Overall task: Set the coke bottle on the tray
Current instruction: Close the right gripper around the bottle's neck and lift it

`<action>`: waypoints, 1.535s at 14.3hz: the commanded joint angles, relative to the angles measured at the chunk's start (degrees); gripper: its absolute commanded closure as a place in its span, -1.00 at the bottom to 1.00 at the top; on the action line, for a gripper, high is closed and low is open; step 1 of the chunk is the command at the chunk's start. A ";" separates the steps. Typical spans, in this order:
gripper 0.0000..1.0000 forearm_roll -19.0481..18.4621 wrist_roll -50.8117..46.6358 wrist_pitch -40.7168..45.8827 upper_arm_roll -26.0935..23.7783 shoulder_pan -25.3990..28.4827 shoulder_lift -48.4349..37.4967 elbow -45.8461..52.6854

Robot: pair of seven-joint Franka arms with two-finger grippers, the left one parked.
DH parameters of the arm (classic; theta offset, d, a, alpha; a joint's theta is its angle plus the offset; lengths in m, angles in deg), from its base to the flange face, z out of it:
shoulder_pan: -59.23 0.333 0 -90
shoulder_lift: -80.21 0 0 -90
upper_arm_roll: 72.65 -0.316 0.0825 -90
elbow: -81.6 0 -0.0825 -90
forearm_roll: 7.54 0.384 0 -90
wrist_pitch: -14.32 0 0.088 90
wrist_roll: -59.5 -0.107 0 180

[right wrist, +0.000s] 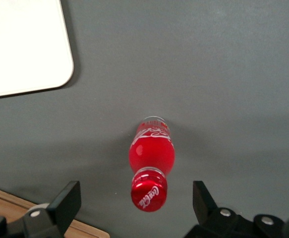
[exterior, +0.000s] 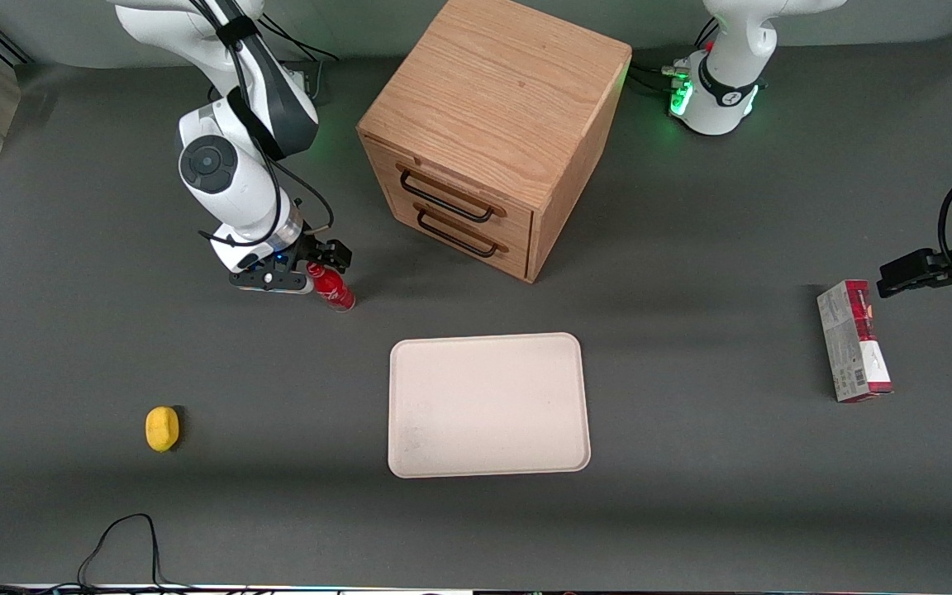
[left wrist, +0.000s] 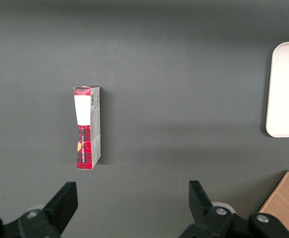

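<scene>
The coke bottle (exterior: 333, 289) is small and red with a red cap. It stands upright on the grey table, farther from the front camera than the tray (exterior: 488, 405) and toward the working arm's end. My right gripper (exterior: 308, 271) is just above the bottle and open. In the right wrist view the cap (right wrist: 148, 192) sits between the two spread fingers (right wrist: 67, 201) of the gripper (right wrist: 136, 199), touching neither. The cream-white tray lies flat with nothing on it. One rounded corner shows in the right wrist view (right wrist: 20, 44) and its edge in the left wrist view (left wrist: 288, 89).
A wooden drawer cabinet (exterior: 484, 140) with two black handles stands beside the bottle, farther back than the tray. A yellow lemon (exterior: 162, 428) lies toward the working arm's end. A red-and-white carton (exterior: 854, 340) lies toward the parked arm's end. A black cable (exterior: 125, 537) loops at the front edge.
</scene>
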 commanded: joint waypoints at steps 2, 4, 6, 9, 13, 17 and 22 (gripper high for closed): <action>-1.00 -1.42 -1.28 -3.27 -0.22 -0.12 -0.20 -2.27; -0.49 -1.59 -1.19 -3.36 -0.22 -0.12 -0.20 -2.45; 0.23 -2.03 -1.19 -3.37 -0.22 -0.21 -0.20 -2.28; 0.84 -3.35 -1.19 -4.77 -0.13 -0.39 0.59 -2.10; 1.00 -3.35 -1.19 -4.42 -0.04 -0.56 1.03 0.44; 1.00 -3.35 -1.19 12.22 -0.04 -0.65 2.16 16.47; 1.00 -2.74 -0.31 39.56 0.22 -1.00 11.72 49.85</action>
